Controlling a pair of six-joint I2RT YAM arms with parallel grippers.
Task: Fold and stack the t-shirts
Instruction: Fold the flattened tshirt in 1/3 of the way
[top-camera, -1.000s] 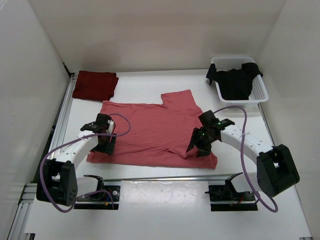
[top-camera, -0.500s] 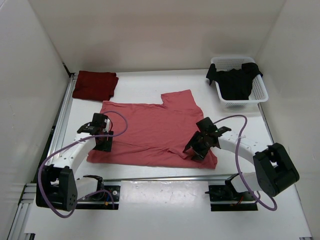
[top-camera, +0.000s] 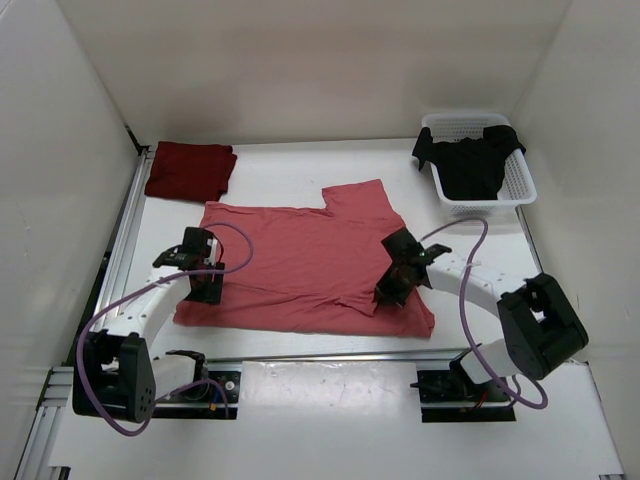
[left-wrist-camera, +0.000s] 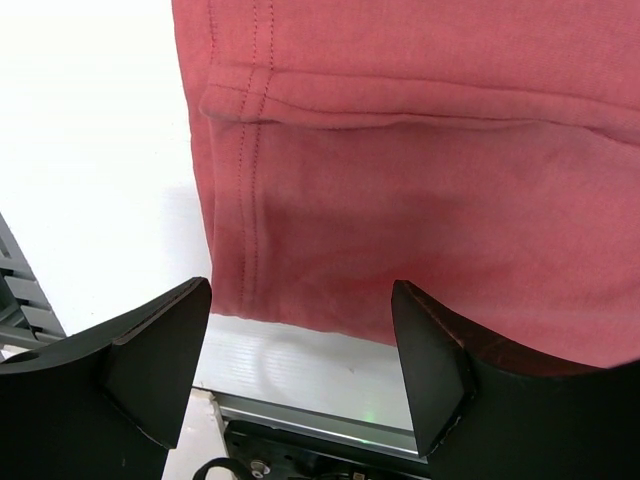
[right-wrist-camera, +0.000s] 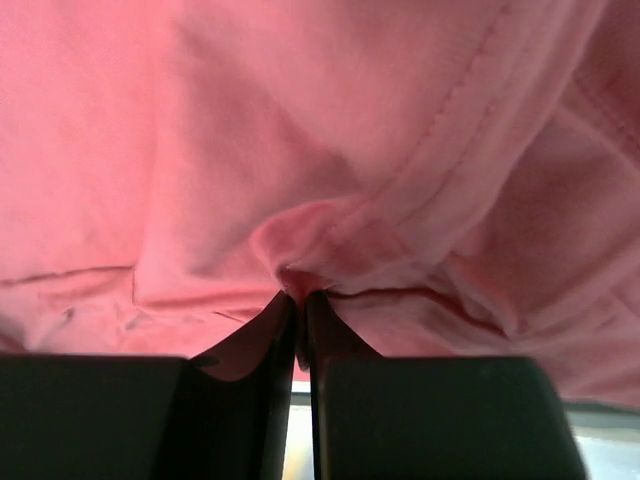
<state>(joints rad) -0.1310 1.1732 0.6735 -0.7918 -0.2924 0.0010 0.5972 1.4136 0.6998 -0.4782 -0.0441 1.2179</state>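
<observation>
Mid-table, the salmon pink t-shirt (top-camera: 295, 262) lay flat; our right gripper (right-wrist-camera: 301, 297) was clamped on a fold near its right edge, our left gripper (left-wrist-camera: 300, 300) gaped above its left edge. Far left we saw the maroon t-shirt (top-camera: 190, 170) folded, the black t-shirt (top-camera: 470, 168) in the basket (top-camera: 521, 188).

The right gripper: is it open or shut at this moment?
Shut. In the right wrist view, the right gripper has its jaws pressed nearly together, pinching a small pucker of the salmon pink t-shirt.
</observation>
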